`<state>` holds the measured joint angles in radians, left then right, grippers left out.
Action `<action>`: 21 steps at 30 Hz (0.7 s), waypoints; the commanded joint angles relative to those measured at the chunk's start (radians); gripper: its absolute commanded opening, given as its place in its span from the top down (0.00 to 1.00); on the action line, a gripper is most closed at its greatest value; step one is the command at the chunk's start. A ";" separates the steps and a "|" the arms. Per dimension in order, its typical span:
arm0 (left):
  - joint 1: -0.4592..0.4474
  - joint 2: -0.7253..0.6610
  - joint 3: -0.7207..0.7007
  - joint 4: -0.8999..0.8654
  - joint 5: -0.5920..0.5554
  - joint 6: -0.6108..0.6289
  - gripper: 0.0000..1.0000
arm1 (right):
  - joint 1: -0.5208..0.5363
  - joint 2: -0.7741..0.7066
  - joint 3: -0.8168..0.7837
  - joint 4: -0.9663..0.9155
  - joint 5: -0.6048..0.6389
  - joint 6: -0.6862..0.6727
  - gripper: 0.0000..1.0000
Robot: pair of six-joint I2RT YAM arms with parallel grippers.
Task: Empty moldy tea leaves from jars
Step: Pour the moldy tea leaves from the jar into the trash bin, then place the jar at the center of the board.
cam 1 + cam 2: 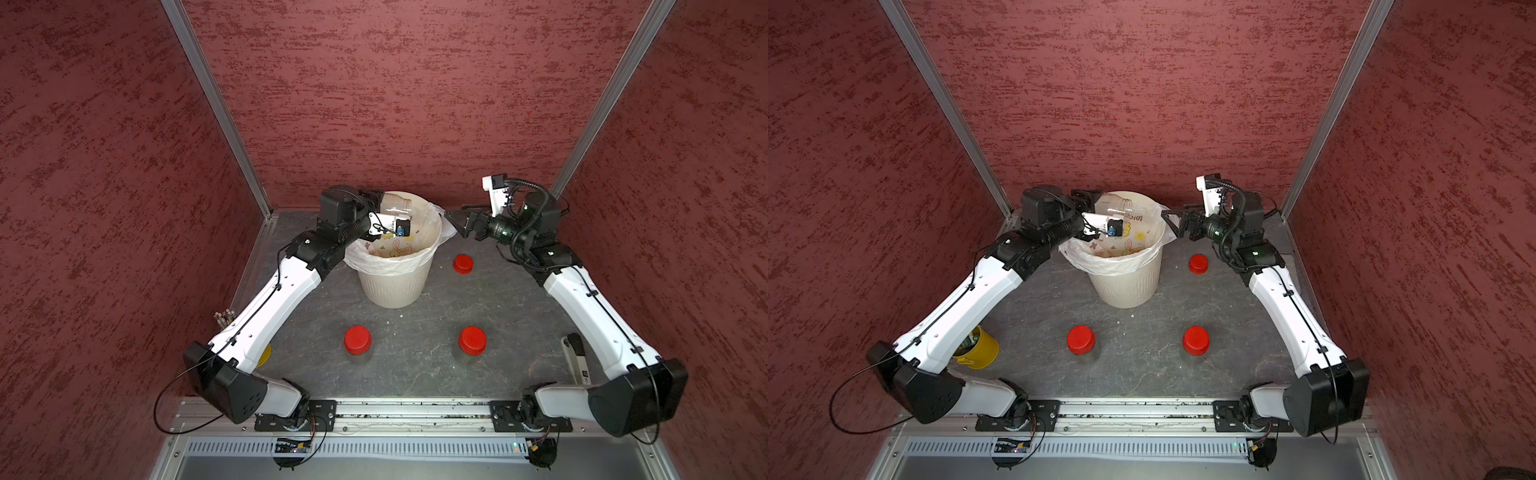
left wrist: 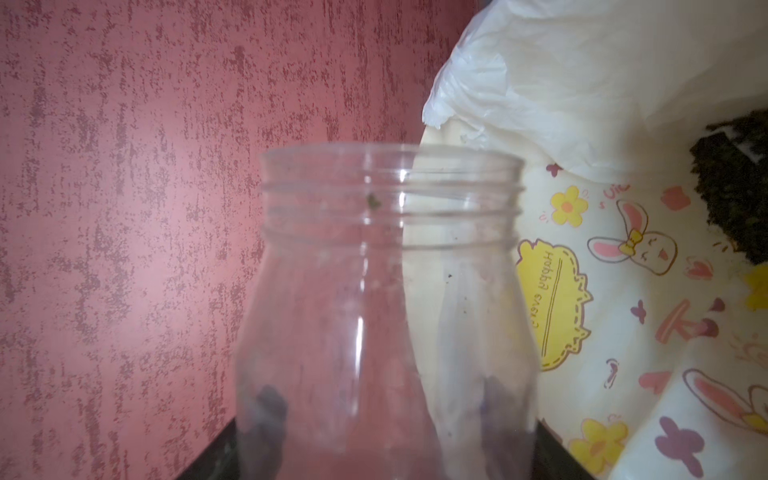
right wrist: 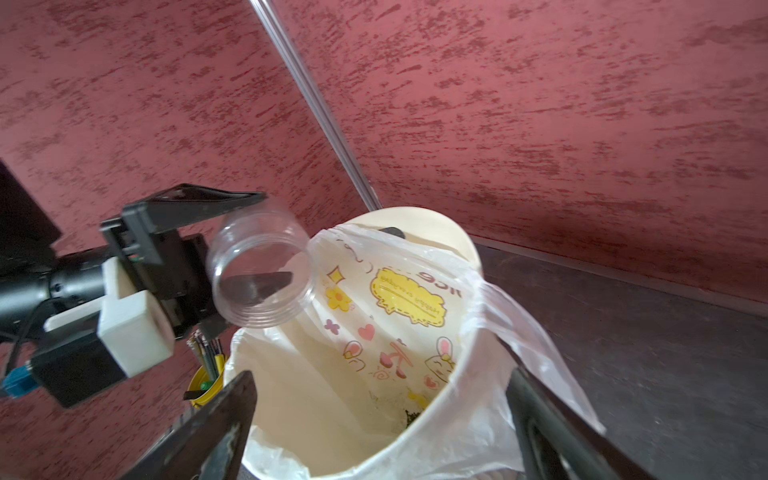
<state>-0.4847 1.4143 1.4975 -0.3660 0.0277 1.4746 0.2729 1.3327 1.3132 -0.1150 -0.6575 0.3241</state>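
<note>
Close up at the left wrist we've got the open jar [image 2: 382, 311], clear, lidless, just a green speck stuck at its threaded neck. The left tool [image 1: 374, 200] is pinching it at the base, and the jar lies tipped on its side over the far rim of the cream bin [image 1: 395, 286], mouth toward the right arm. Down inside we see dark tea leaves [image 2: 735, 195] on the printed bag [image 3: 532, 316]. The left wrist camera mount hangs across the bin's mouth, so it blocks part of our look in from above. Over on the other side, the right tool [image 1: 454, 224] is spread wide and empty, just beside the rim, with a loose flap of bag draped right by its fingers. On the bench [image 1: 415, 374], a loose red lid [image 1: 462, 264] sits near the bin. Toward the front stand the left capped jar [image 1: 358, 340] and the right capped jar [image 1: 472, 340], well apart. A yellow cup [image 1: 978, 347] peeks out under the left arm.
</note>
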 commanded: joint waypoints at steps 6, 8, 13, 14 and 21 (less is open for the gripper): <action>0.015 -0.054 -0.045 0.089 0.105 -0.102 0.30 | 0.067 0.012 0.048 0.049 -0.024 0.006 0.08; 0.016 -0.062 -0.045 0.085 0.116 -0.112 0.30 | 0.074 0.026 0.061 0.047 -0.021 0.000 0.10; 0.015 -0.075 -0.046 0.065 0.137 -0.114 0.30 | 0.091 0.066 0.096 0.051 -0.022 -0.002 0.14; 0.016 -0.078 -0.047 0.059 0.138 -0.115 0.31 | 0.093 0.074 0.104 0.054 -0.023 -0.002 0.14; 0.014 -0.091 -0.053 0.047 0.148 -0.114 0.30 | 0.113 0.115 0.157 0.049 -0.021 -0.007 0.20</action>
<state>-0.4721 1.3479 1.4528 -0.3222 0.1547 1.3830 0.3744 1.4464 1.4284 -0.0940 -0.6701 0.3248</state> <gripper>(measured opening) 0.727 0.809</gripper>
